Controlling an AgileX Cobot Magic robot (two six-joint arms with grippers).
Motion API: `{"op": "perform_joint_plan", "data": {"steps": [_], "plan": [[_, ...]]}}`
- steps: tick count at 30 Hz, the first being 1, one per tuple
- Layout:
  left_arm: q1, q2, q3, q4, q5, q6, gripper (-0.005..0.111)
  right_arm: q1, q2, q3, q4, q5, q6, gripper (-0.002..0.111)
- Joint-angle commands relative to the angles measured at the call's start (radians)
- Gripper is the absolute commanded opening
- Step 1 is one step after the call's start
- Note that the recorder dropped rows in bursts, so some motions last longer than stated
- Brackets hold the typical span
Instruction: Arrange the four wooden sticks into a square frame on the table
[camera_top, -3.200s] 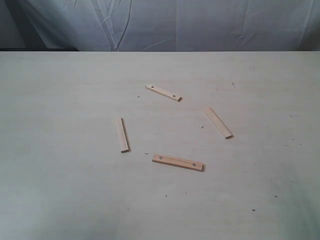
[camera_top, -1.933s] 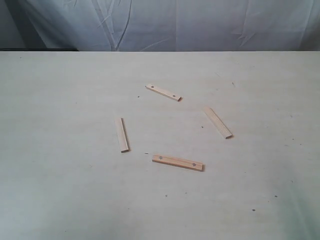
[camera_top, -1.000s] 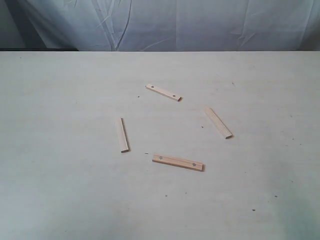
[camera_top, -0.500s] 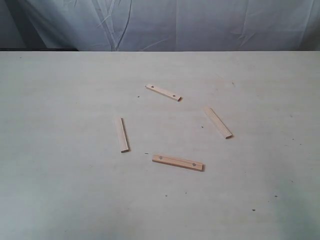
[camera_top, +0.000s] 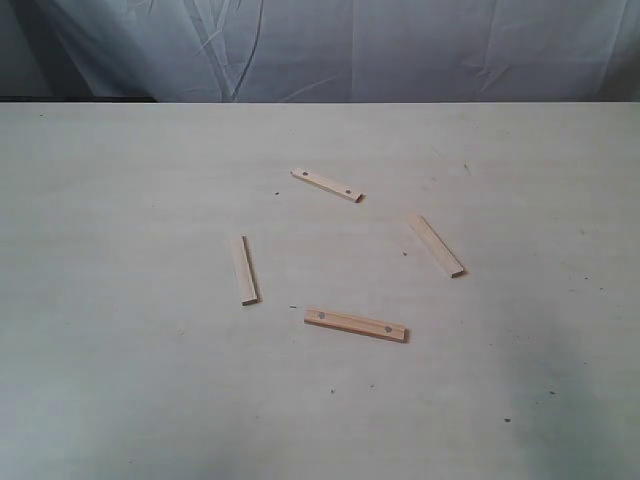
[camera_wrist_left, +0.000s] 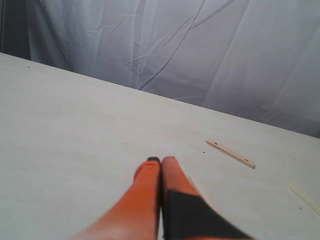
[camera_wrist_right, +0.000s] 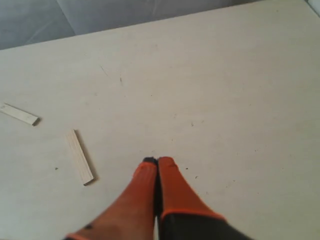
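Four wooden sticks lie apart on the table (camera_top: 120, 200) in a loose ring, none touching. A holed stick (camera_top: 327, 185) lies farthest back, and a plain one (camera_top: 435, 245) is on the right. Another plain stick (camera_top: 244, 269) is on the left, and a second holed stick (camera_top: 356, 324) is nearest. No square frame is formed. Neither arm shows in the exterior view. My left gripper (camera_wrist_left: 161, 160) is shut and empty above the table, with the holed stick (camera_wrist_left: 231, 153) ahead of it. My right gripper (camera_wrist_right: 157, 160) is shut and empty too, beside a plain stick (camera_wrist_right: 80, 156).
A wrinkled white cloth backdrop (camera_top: 400, 50) hangs behind the table's far edge. The end of another stick (camera_wrist_right: 19, 114) shows at the border of the right wrist view. A further stick (camera_wrist_left: 302, 196) lies at the edge of the left wrist view.
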Motion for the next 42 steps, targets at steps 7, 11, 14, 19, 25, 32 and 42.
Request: {"op": "perform_joint_plan", "data": {"steps": [7, 11, 14, 19, 25, 32, 42], "plan": [[-0.006, -0.005, 0.002, -0.005, -0.006, 0.000, 0.000, 0.005, 0.389, -0.043, 0.149, -0.112, -0.092, -0.001], [-0.006, -0.005, 0.002, -0.005, -0.006, 0.000, 0.000, 0.053, 0.497, -0.170, 0.285, 0.066, -0.301, -0.001], [-0.006, -0.005, 0.002, -0.005, -0.006, 0.000, 0.000, 0.111, 0.574, -0.275, 0.318, 0.161, -0.327, -0.001], [-0.006, -0.005, 0.002, -0.005, -0.006, 0.000, 0.000, 0.226, 0.722, -0.463, 0.323, 0.186, -0.328, -0.001], [-0.006, -0.005, 0.002, -0.005, -0.006, 0.000, 0.000, 0.338, 0.985, -0.755, 0.334, 0.274, -0.312, -0.001], [-0.006, -0.005, 0.002, -0.005, -0.006, 0.000, 0.000, 0.401, 1.334, -1.137, 0.348, 0.388, -0.268, -0.001], [-0.006, -0.005, 0.002, -0.005, -0.006, 0.000, 0.000, 0.414, 1.714, -1.535, 0.333, 0.578, -0.192, -0.001]]}}
